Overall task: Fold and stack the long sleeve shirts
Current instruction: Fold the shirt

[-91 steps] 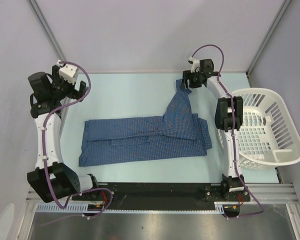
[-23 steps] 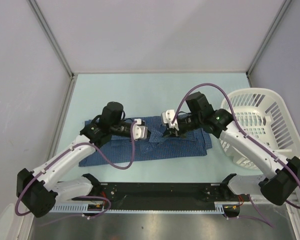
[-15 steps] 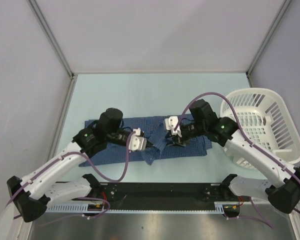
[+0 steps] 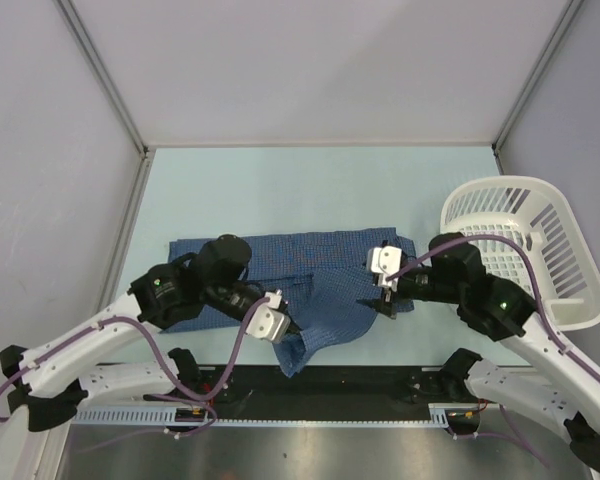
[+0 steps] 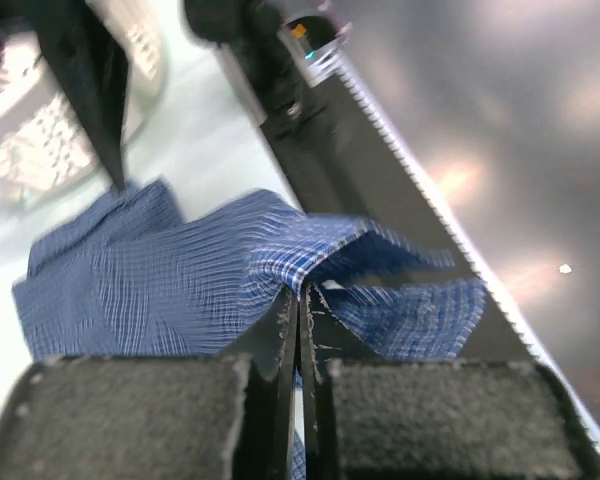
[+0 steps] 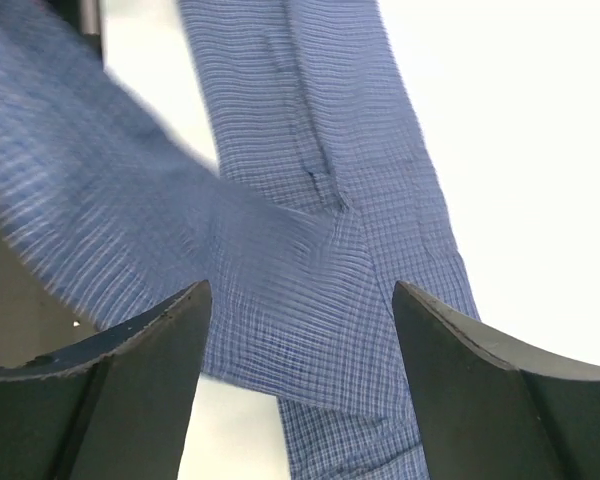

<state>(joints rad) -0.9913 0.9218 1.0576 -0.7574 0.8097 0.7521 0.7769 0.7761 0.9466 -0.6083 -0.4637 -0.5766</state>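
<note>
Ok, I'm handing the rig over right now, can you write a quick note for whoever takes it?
Left end effector: shut on an edge of the medium-blue checked long sleeve shirt, with that edge drawn toward the near table edge.
Right end effector: open above the shirt's right part, holding nothing.
Shirt lies across the pale green table; white plastic slatted laundry basket at the right.
Done: shirt looks partly folded.
Left: finish the fold, then stack.

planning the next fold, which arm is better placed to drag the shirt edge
Left, likely: the left gripper is shut on the near edge of the shirt; the right gripper hangs open above it.
</note>
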